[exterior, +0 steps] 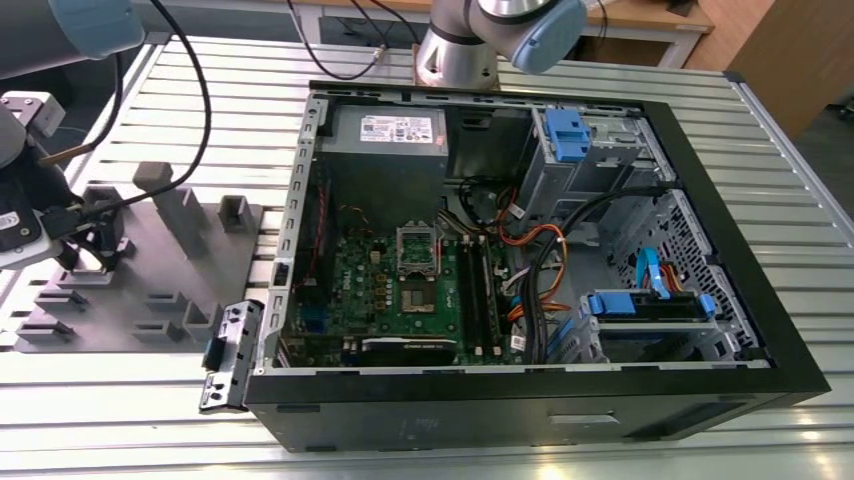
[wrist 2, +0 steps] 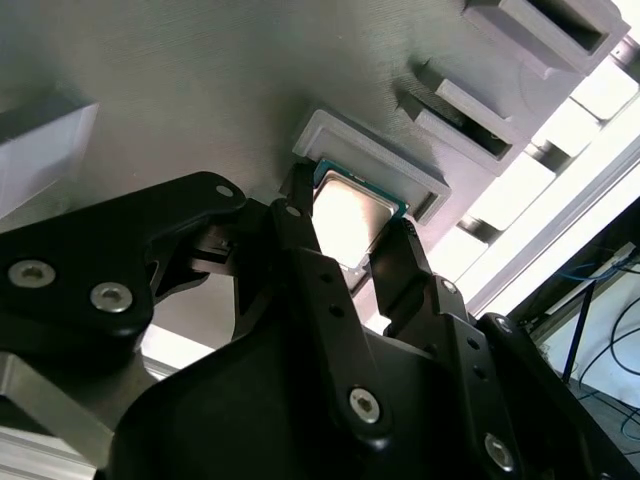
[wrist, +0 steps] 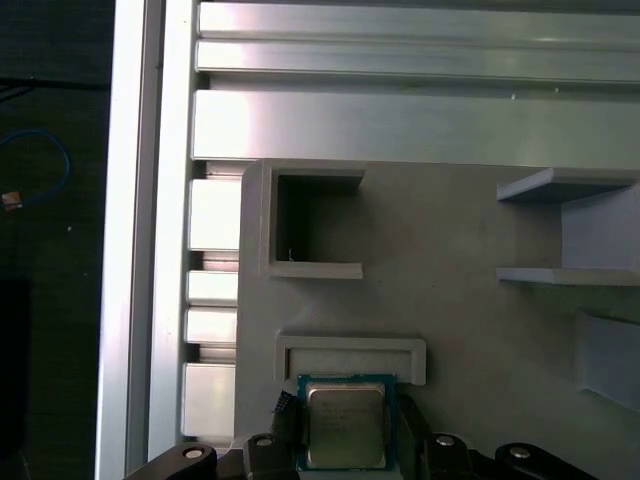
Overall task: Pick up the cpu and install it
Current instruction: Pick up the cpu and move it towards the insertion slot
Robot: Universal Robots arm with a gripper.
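The cpu (wrist: 345, 425), a small square chip with a shiny metal top and green edge, sits at a low grey holder (wrist: 350, 352) on the grey tray (exterior: 160, 300). My gripper (wrist: 347, 432) has a black finger (wrist: 287, 420) against each side of the cpu and is shut on it. In the second wrist view the cpu (wrist 2: 350, 215) shows between the two fingertips (wrist 2: 298, 215) of the gripper (wrist 2: 345, 225). The exterior view has the gripper (exterior: 87, 255) low over the tray at the exterior view's left. The dark socket (exterior: 420, 290) on the green motherboard stands uncovered, its silver frame raised.
An open computer case (exterior: 747, 260) with black walls lies on the slatted metal table (exterior: 534, 430), right of the tray. Cables, blue drive brackets (exterior: 567, 135) and a power supply (exterior: 387, 130) crowd its inside. Grey upright blocks (exterior: 180, 205) stand on the tray. The arm's base (exterior: 461, 50) is behind the case.
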